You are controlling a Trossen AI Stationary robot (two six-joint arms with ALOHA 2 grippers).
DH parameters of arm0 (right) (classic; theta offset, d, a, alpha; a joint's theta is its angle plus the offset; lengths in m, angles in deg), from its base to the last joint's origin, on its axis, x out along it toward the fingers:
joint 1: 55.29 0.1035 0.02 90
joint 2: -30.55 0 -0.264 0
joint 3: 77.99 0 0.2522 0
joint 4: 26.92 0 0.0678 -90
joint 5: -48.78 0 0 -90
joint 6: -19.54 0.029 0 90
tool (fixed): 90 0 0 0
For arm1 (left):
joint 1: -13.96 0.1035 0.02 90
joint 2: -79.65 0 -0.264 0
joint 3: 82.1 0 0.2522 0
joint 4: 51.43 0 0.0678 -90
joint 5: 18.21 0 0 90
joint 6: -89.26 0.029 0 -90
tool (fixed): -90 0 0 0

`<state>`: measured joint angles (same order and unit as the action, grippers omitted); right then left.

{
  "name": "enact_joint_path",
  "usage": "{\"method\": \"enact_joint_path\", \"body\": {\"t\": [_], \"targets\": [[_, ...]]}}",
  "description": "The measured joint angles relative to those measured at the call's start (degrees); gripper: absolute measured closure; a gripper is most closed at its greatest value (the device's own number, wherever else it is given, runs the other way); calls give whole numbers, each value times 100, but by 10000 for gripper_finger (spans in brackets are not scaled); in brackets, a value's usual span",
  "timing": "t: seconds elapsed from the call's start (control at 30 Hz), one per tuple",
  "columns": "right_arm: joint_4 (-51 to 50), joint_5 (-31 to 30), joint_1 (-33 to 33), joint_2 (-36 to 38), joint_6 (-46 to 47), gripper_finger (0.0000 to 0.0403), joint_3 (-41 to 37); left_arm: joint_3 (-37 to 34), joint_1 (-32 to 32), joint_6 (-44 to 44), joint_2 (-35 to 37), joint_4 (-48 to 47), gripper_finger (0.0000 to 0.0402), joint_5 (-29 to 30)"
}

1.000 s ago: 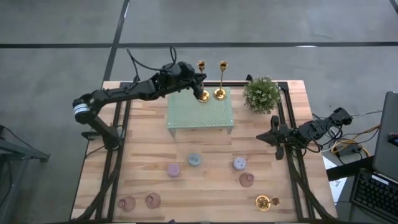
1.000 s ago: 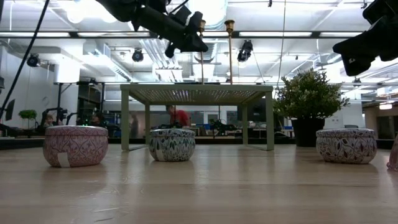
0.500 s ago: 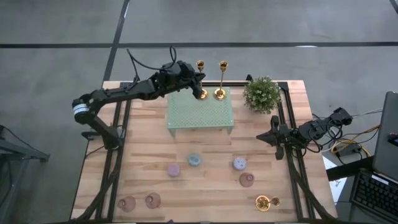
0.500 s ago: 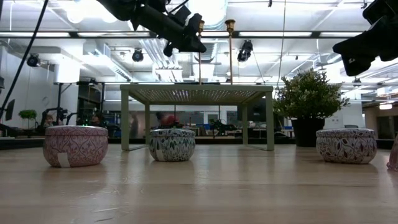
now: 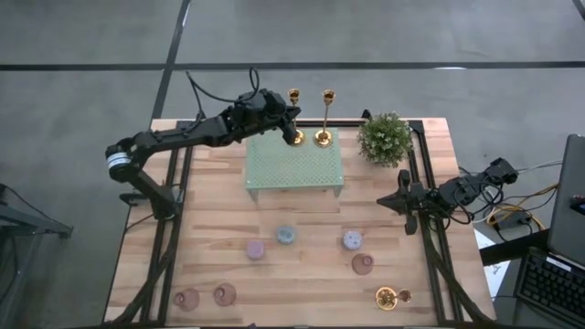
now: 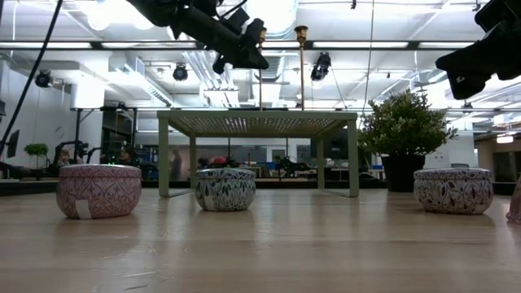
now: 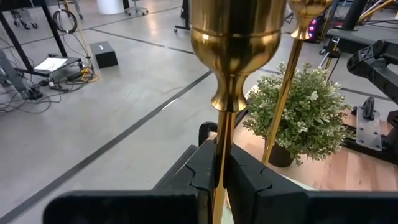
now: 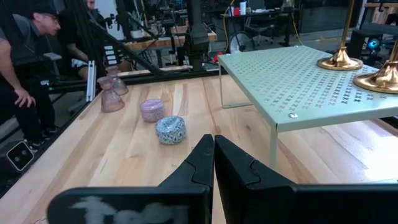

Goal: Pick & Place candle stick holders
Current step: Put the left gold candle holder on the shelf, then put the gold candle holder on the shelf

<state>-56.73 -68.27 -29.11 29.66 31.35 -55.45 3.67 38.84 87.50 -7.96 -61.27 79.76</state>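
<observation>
Between the left gripper's [image 7: 219, 177] fingers runs a candlestick's [image 7: 231, 68] slim stem, upright, clamped high up below the cup, on the stand's [image 5: 294, 164] far edge. Its twin [image 5: 324, 119] stands just beside it. Shiny gold, cup-topped, round-footed. The right gripper [image 8: 213, 163] waits pressed shut by the table's right edge, well apart.

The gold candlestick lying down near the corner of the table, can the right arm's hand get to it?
Probably yes. The fallen gold candlestick lies on the right hand's side of the table, with bare wood around it; only a pink holder sits nearby.
</observation>
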Motion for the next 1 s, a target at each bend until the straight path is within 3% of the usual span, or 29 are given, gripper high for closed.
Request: {"method": "enact_joint_path", "body": {"t": [0.3,1.0], "targets": [[0,0,1,-1,0,394,0,-17,-9,-23,-6,-399,341,-61],[0,0,4,-2,1,394,0,-15,-165,73,281,-1444,172,-96]]}}
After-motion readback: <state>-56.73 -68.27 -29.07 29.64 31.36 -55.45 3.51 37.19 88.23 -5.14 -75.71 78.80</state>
